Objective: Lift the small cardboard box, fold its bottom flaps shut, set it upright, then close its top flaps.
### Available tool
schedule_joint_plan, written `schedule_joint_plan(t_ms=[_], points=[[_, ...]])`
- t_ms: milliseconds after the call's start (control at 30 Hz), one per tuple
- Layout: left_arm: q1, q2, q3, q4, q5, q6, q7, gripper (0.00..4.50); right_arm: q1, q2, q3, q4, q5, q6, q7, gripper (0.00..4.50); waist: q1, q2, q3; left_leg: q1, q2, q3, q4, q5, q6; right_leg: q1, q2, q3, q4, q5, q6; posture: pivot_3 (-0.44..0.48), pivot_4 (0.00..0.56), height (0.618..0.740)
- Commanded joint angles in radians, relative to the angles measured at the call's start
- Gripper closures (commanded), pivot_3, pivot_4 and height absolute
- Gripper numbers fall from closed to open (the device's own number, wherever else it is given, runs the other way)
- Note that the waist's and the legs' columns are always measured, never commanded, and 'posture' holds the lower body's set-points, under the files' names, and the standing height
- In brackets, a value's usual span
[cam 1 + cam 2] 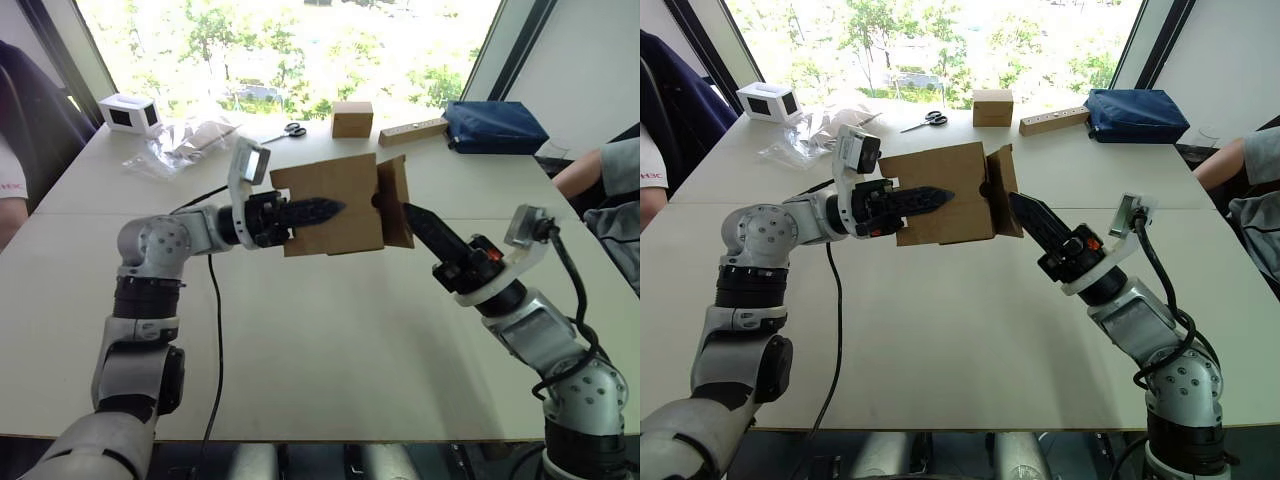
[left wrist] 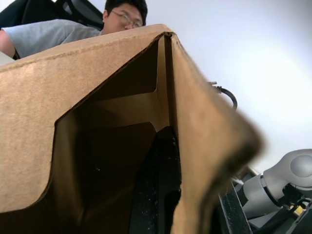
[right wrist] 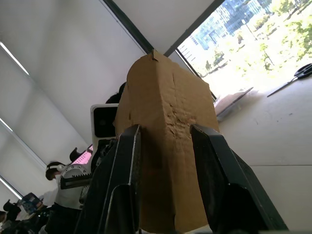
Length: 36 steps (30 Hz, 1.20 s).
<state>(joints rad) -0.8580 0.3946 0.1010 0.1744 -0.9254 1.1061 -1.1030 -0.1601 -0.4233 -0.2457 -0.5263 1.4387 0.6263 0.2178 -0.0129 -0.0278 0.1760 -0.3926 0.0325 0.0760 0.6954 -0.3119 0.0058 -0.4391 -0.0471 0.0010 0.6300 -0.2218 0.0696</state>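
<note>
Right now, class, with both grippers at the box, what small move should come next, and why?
Probably the right gripper should press the loose flap inward. The small cardboard box hangs above the table, clamped by the left gripper, and its end flaps facing the right gripper stand ajar.

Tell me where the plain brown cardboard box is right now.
In the left eye view, the plain brown cardboard box is lifted above the white table, near its centre, between the left tool and the right tool.

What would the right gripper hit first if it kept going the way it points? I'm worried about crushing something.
Most likely the small cardboard box: the right gripper points straight at the flaps on its open end, which stand between its open jaws.
</note>
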Motion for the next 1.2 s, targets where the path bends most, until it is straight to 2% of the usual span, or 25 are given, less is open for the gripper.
schedule_joint_plan(t_ms=[33, 500, 933, 1200], points=[[-0.002, -0.001, 0.014, -0.036, -0.021, -0.008, -0.001, 4.50, -0.009, -0.014, 0.000, -0.033, -0.042, -0.015, 0.012, 2.91, 0.000, 0.000, 0.000, 0.000, 0.000, 0.000, 0.000, 0.000, 0.000, 0.000, 0.000, 0.000, 0.000, 0.000, 0.000, 0.000, 0.150, 0.740], [0.000, -0.002, 0.014, -0.035, -0.018, -0.011, 0.001, 4.50, -0.048, 0.020, 0.042, -0.069, -0.096, -0.021, -0.024, 2.91, 0.000, 0.000, 0.000, 0.000, 0.000, 0.000, 0.000, 0.000, 0.000, 0.000, 0.000, 0.000, 0.000, 0.000, 0.000, 0.000, 0.150, 0.740], [-0.002, -0.023, 0.028, -0.046, -0.051, 0.017, 0.027, 4.50, -0.068, 0.077, 0.110, -0.091, -0.229, -0.057, -0.082, 2.91, 0.000, 0.000, 0.000, 0.000, 0.000, 0.000, -0.001, 0.000, 0.000, 0.000, 0.000, 0.000, 0.000, 0.000, 0.000, 0.000, 0.150, 0.740], [-0.002, -0.023, 0.030, -0.042, -0.055, 0.015, 0.036, 4.50, -0.078, 0.082, 0.105, -0.094, -0.217, -0.050, -0.087, 2.91, 0.000, 0.000, 0.000, 0.000, 0.000, 0.000, -0.001, 0.000, 0.000, -0.001, 0.000, 0.000, 0.000, 0.000, 0.000, 0.000, 0.150, 0.740]])
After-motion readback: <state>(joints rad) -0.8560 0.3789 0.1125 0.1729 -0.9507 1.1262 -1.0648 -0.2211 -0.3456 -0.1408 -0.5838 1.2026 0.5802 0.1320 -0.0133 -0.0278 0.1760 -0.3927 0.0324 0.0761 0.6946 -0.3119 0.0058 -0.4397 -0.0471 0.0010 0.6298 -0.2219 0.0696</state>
